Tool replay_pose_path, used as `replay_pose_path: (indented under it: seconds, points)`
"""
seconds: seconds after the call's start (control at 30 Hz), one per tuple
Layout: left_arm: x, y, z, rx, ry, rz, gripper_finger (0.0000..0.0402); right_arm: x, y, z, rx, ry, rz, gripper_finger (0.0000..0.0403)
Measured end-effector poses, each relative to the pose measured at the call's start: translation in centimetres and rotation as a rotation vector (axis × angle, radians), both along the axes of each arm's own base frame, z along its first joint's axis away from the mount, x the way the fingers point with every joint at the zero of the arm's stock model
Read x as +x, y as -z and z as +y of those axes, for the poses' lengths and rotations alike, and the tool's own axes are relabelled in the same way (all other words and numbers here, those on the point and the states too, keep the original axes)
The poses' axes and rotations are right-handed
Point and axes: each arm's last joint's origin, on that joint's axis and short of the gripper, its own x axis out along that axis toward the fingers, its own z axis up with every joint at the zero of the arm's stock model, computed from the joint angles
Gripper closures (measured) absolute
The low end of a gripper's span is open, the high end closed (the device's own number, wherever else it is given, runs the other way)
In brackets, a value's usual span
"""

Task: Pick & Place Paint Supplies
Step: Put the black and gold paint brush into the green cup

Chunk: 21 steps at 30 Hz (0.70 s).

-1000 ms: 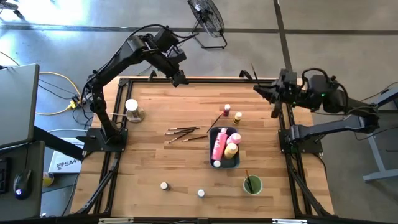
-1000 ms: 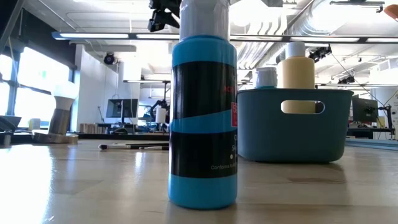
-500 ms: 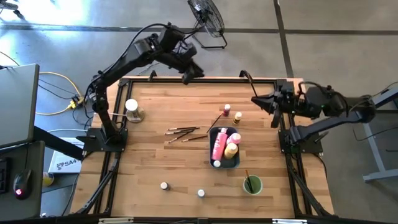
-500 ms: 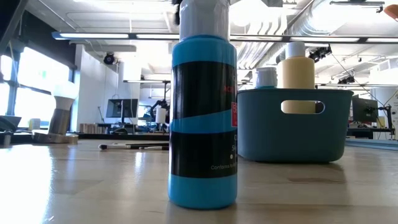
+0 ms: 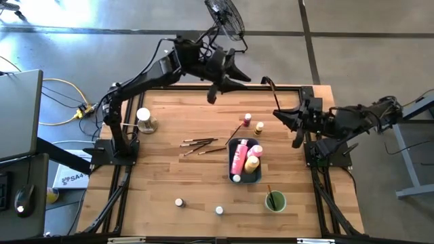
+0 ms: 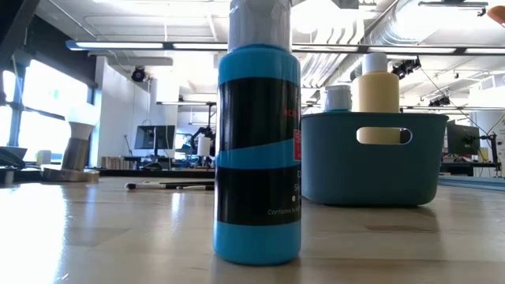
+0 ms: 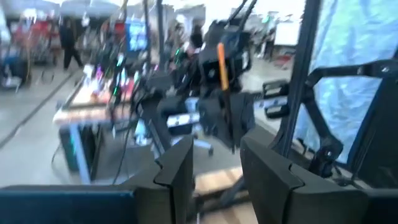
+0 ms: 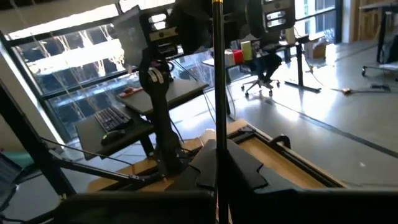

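As seen from above, the left gripper [image 5: 218,87] hung over the table's [image 5: 163,176] far edge, well apart from the supplies. The right gripper [image 5: 287,119] sat at the right edge, clamped on a thin brush [image 5: 268,86] that rose from it. The tray [image 5: 258,174] held a pink bottle [image 5: 239,157], a yellow bottle [image 5: 251,163] and a jar [image 5: 236,178]. Loose brushes [image 5: 200,144] lay left of it, two small bottles [image 5: 253,123] just beyond it, two jars [image 5: 179,202] near the front edge. The cup [image 5: 275,201] held another brush. A box [image 5: 70,178] beside the table read "SA4".

At table height, a blue bottle [image 6: 258,150] with a black label filled the middle; its pale print was too small to read. Behind it stood the tray [image 6: 371,170] with the yellow bottle [image 6: 375,91].

From the left wrist, the left gripper [image 7: 214,168] stood half open with nothing between its fingers [image 7: 177,171].

From the right wrist, the right gripper [image 8: 216,168] was closed on the upright brush [image 8: 216,74].
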Motion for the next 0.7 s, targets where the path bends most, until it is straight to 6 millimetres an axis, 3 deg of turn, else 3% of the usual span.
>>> replay_pose_path:
  seconds: [0.23, 0.7]
  points:
    - [2.4, 0.8, -2.9, 0.066, 0.073, -0.058, 0.0271, 1.7, 0.3, 0.9, -0.044, -0.015, 0.013, 0.0399]
    - [2.6, 0.2, -3.9, 0.075, 0.076, -0.132, 0.0271, 2.3, 0.4, 1.2, -0.038, -0.027, 0.006, 0.0399]
